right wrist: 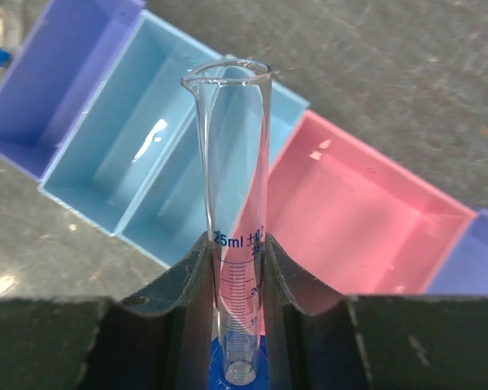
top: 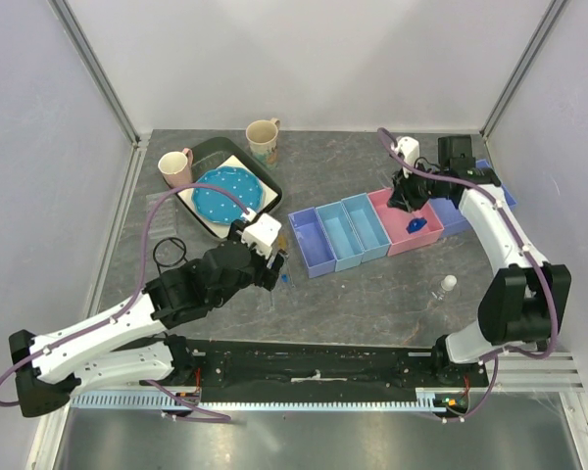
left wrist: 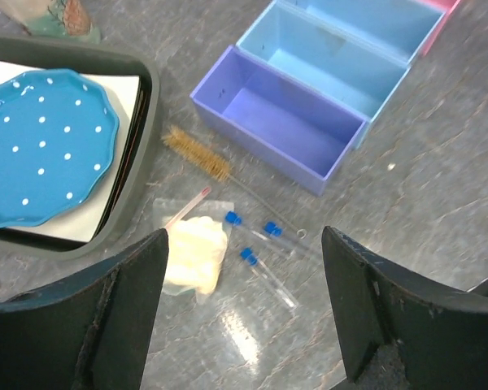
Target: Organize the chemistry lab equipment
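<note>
Right fingers [right wrist: 179, 292]: we log them clamped on graduated cylinder [right wrist: 232, 162], above pink bin [right wrist: 350, 219]. Left fingers [left wrist: 106, 301]: spread wide over capped tubes [left wrist: 260, 260] and brush [left wrist: 197, 154] on desk [left wrist: 439, 162].

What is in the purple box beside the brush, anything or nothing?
Empty. In the left wrist view the purple box shows a bare floor; the brush and blue-capped tubes lie outside it.
</note>
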`<state>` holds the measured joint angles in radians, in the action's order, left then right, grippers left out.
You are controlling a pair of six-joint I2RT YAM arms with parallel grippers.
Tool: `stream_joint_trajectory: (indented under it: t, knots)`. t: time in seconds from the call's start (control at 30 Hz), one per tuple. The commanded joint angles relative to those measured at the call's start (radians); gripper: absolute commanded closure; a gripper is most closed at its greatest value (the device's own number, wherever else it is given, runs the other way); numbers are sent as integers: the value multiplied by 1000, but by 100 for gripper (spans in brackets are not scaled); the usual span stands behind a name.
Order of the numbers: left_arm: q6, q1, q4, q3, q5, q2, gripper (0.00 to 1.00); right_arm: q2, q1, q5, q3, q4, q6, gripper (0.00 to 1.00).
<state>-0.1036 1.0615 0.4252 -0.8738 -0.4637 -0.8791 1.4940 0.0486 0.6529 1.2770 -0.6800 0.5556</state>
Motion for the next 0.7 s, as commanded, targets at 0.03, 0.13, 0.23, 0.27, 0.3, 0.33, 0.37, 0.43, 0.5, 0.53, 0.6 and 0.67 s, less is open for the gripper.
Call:
stream_joint_trajectory:
  t: [0.03, 0.13, 0.23, 0.27, 0.3, 0.33, 0.37, 0.43, 0.5, 0.53, 0.6, 0.67]
  knots:
    - [102, -3, -19, 74, -35, -4, 17, 98, -1, -157, 157, -38, 79, 71]
    - [102, -3, -13, 93, -32, -7, 17, 150, -3, -191, 194, -38, 86, 71]
    - [102, -3, 6, 91, -44, -4, 18, 193, -3, -216, 203, -36, 99, 69]
    - [102, -3, 9, 98, -52, 2, 17, 204, -3, -220, 203, -36, 102, 69]
    - [102, -3, 10, 99, -56, 6, 18, 224, -3, -228, 203, -36, 107, 69]
    - [102, -3, 12, 105, -58, 18, 17, 235, -3, -239, 202, -38, 109, 69]
    - [102, -1, 11, 107, -61, 25, 17, 245, -3, -245, 200, -38, 110, 69]
    - [102, -3, 11, 111, -61, 37, 17, 271, -3, -256, 202, -35, 110, 68]
    - [102, -3, 9, 114, -56, 45, 17, 299, -3, -256, 203, -33, 110, 68]
    - [102, -3, 9, 116, -56, 48, 17, 308, -3, -257, 203, -32, 107, 68]
    - [102, -3, 9, 118, -56, 45, 17, 336, -3, -257, 208, -32, 102, 67]
    - [102, -3, 9, 118, -58, 43, 17, 353, -3, -263, 209, -32, 95, 66]
